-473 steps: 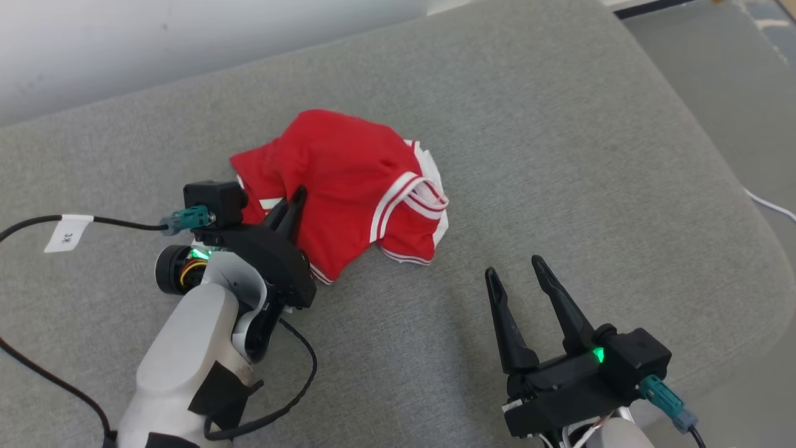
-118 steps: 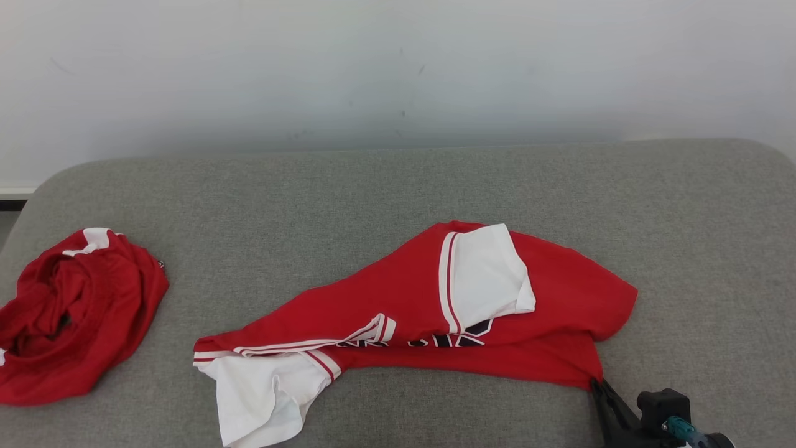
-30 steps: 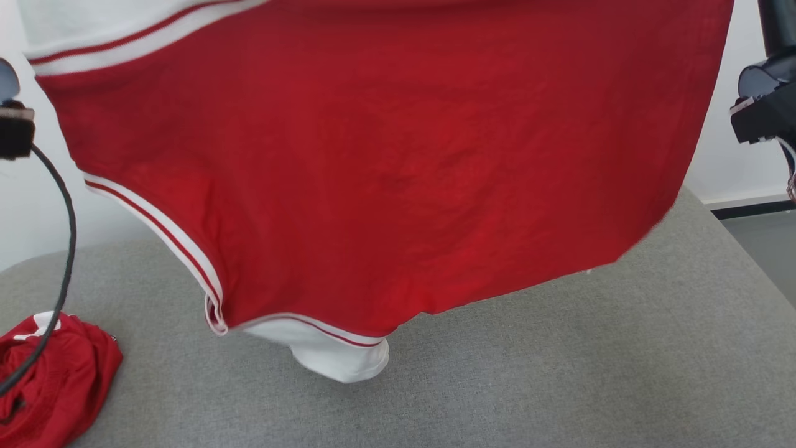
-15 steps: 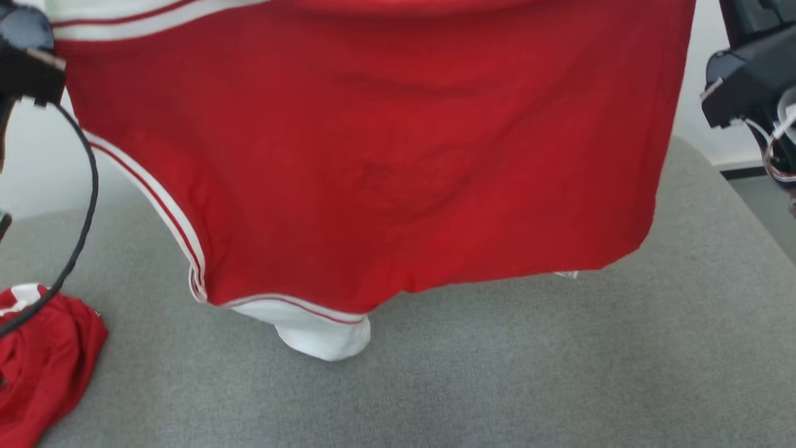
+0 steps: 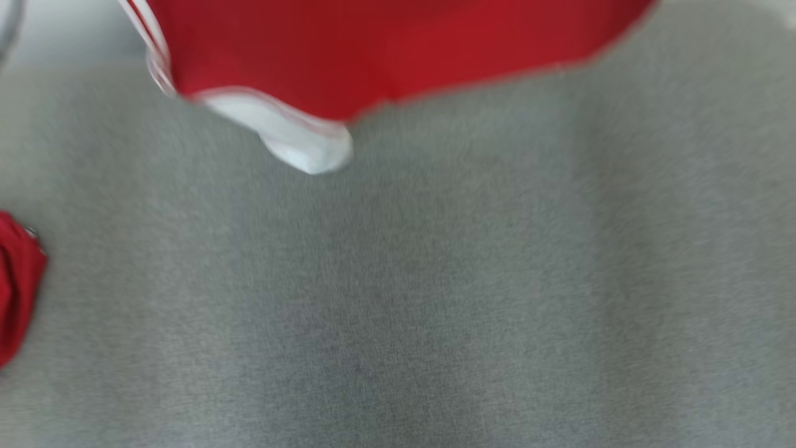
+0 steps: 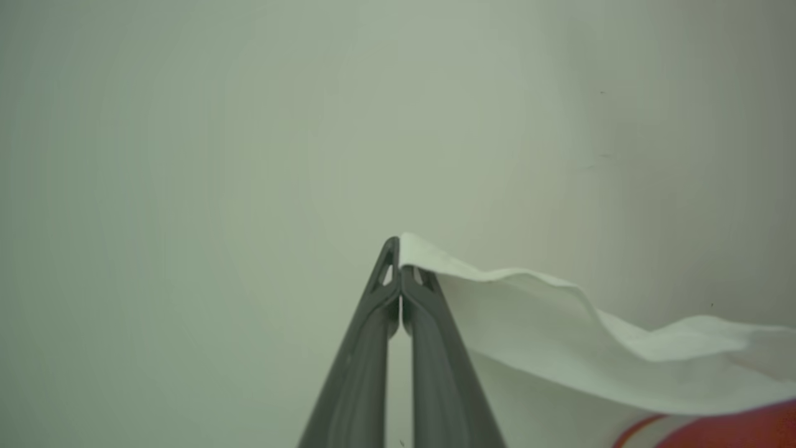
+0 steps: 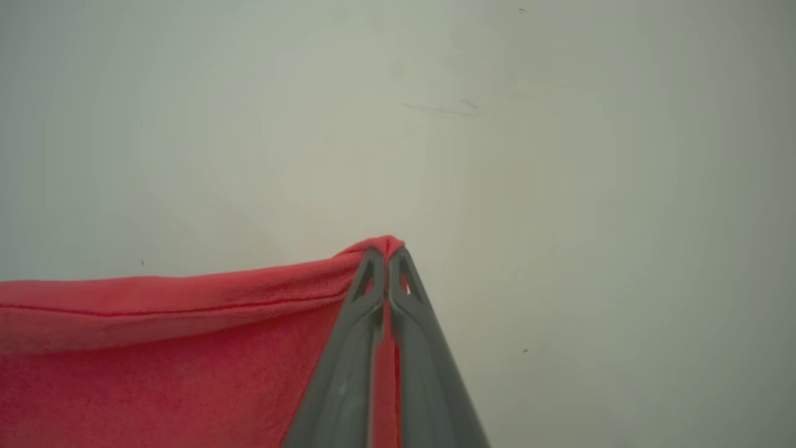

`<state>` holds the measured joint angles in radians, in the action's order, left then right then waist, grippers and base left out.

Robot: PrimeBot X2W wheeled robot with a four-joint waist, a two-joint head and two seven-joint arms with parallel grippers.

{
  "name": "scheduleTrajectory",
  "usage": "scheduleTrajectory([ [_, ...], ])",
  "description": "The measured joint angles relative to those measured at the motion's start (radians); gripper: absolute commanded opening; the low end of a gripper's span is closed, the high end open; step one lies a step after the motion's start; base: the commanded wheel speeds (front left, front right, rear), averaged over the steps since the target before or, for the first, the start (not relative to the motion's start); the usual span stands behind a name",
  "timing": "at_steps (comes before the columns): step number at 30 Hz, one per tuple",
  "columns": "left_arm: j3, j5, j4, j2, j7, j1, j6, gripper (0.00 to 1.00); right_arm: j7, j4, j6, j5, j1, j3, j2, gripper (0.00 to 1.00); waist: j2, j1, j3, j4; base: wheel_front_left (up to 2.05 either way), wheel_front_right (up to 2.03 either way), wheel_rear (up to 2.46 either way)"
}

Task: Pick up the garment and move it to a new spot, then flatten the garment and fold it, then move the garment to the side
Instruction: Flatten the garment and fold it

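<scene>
Red cloth with white trim, the garment (image 7: 155, 348), is pinched at its top edge by our right gripper (image 7: 387, 255). The two dark fingers are pressed together with a red corner caught between the tips and poking just past them. The fabric runs away to that gripper's left in its wrist view. Our left gripper (image 6: 400, 261) is likewise clamped tight, its tips closed on a white edge of the same garment. That edge drapes off to the gripper's right, with red cloth showing at the lower right corner of that view. We note a pale wall (image 6: 186, 124) beyond both grippers. In the head view the garment hangs below the grippers, its lower hem and a white sleeve (image 5: 298, 140) dangling over the grey cushion (image 5: 466, 298); we cannot tell whether the sleeve touches the cushion. That view is heavily blurred, and the garment's upper part is cut off by the top edge. A second red cloth (image 5: 18, 292) lies on the cushion on the left gripper's side, cut off by the frame edge; we cannot make out its shape. How much fabric sits inside either grip is hidden by the fingers.
</scene>
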<state>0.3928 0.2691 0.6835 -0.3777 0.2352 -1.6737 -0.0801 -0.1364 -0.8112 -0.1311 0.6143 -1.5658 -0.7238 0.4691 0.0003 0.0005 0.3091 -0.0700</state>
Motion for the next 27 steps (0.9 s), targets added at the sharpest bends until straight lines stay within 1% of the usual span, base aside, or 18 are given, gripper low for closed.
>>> scheduleTrajectory([
  [2,0.002,-0.037,0.037,-0.003,0.019,-0.069,0.023,0.0,-0.055,-0.075,0.0,-0.019,-0.068,0.011,-0.046,0.0,0.0,0.0001,0.049,-0.001,0.0,0.0,0.0],
  [4,0.0,-0.073,0.03,-0.003,0.022,-0.134,0.04,0.0,-0.094,-0.128,0.0,-0.038,-0.138,0.024,-0.077,0.0,0.0,0.0001,0.096,-0.005,0.0,0.0,0.0],
  [7,-0.026,-0.119,-0.115,0.004,0.026,-0.211,0.057,0.0,-0.121,-0.179,0.0,-0.091,-0.227,0.05,-0.087,0.0,0.0,-0.0001,0.166,-0.011,0.0,0.0,0.0],
  [9,-0.051,-0.128,-0.191,0.01,0.027,-0.227,0.055,0.0,-0.125,-0.186,0.0,-0.109,-0.253,0.082,-0.09,0.0,-0.0001,-0.0002,0.21,-0.013,0.0,0.0,0.0],
  [12,-0.085,-0.122,-0.253,0.032,0.027,-0.216,0.027,0.0,-0.128,-0.169,0.0,-0.151,-0.262,0.12,-0.079,0.0,-0.0001,-0.0003,0.276,-0.011,0.0,0.0,0.0],
  [14,-0.105,-0.113,-0.264,0.047,0.027,-0.165,0.009,0.0,-0.128,-0.165,0.0,-0.17,-0.242,0.128,-0.074,0.0,-0.0001,-0.0002,0.318,-0.005,0.0,0.0,0.0],
  [17,-0.129,-0.086,-0.264,0.075,0.027,-0.063,-0.017,0.0,-0.128,-0.171,0.0,-0.182,-0.171,0.133,-0.074,0.0,0.0,0.0,0.371,0.008,0.0,0.0,0.0],
  [21,-0.165,-0.045,-0.279,0.099,0.026,0.068,-0.04,0.0,-0.128,-0.177,0.0,-0.183,-0.086,0.122,-0.071,0.0,0.0001,0.0,0.413,0.038,0.0,0.0,0.0],
  [24,-0.176,0.007,-0.309,0.101,0.026,0.177,-0.049,0.0,-0.128,-0.169,0.0,-0.162,-0.024,0.105,-0.066,0.0,0.0,-0.0005,0.418,0.06,0.0,0.0,0.0],
  [27,-0.147,0.078,-0.356,0.087,0.026,0.304,-0.05,0.0,-0.128,-0.148,0.0,-0.125,0.038,0.083,-0.057,0.0,0.0,-0.0004,0.4,0.07,0.0,0.0,0.0],
])
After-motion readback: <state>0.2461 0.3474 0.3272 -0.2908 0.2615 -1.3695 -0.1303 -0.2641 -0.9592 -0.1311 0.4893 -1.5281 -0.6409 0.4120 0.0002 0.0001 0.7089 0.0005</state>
